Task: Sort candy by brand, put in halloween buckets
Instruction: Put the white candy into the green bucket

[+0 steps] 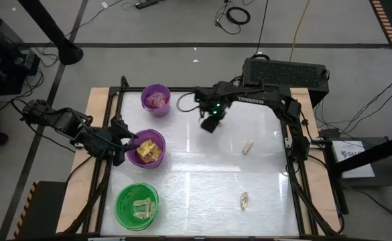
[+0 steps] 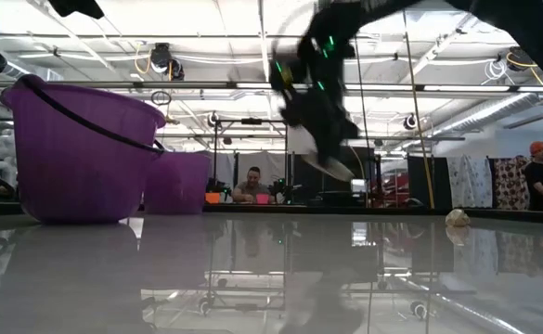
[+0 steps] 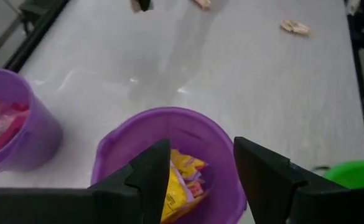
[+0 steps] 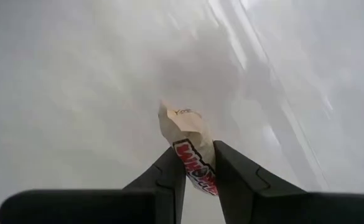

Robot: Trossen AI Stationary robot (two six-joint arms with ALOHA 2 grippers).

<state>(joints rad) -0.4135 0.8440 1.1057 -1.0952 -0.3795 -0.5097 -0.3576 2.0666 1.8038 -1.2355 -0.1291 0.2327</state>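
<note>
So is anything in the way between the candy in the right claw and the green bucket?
Nothing visible. The right claw holds a pale candy above bare table; the green bucket sits open, with the wider purple bucket off to one side.

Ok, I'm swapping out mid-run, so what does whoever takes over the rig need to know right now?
Right gripper: shut on a tan candy piece, raised over the table's middle.
Left gripper: open, empty, over the wide purple bucket holding yellow packets.
Small purple bucket holds pink-red packets; green bucket holds tan pieces.
Still to do: drop the held piece, probably in the green bucket, then collect two tan pieces on the table's right half.
</note>
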